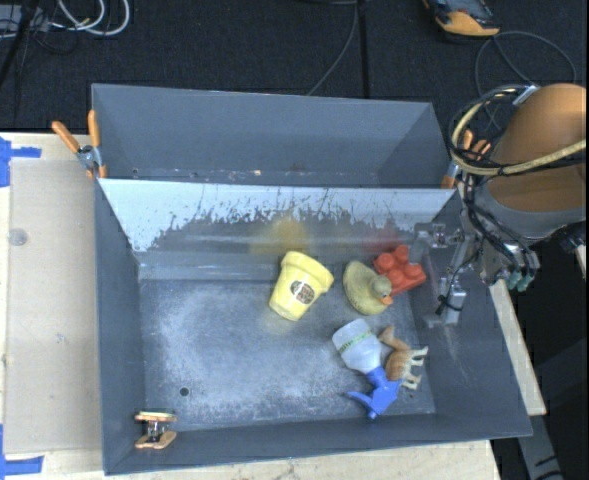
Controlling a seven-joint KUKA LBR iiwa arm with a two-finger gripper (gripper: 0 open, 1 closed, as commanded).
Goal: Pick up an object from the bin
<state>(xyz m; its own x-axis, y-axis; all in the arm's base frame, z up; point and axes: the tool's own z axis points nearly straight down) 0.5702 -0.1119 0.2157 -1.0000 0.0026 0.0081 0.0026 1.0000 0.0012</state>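
Five: cup (299, 286), duck (367, 288), red block (399, 269), spray bottle (357, 346), brown animal (404, 363); pincer (445, 306) state unclear.

A red toy block (399, 270) with studs on top is lying nearest the right wall of the bin (214, 368), touching a yellow-green rubber duck (366, 288) that is sitting just to its left. A yellow cup (300, 286) is lying on its side left of the duck, showing a round end to the camera. Below them, a pale blue-and-white spray bottle and a small brown animal figure (404, 364) are lying bunched together.
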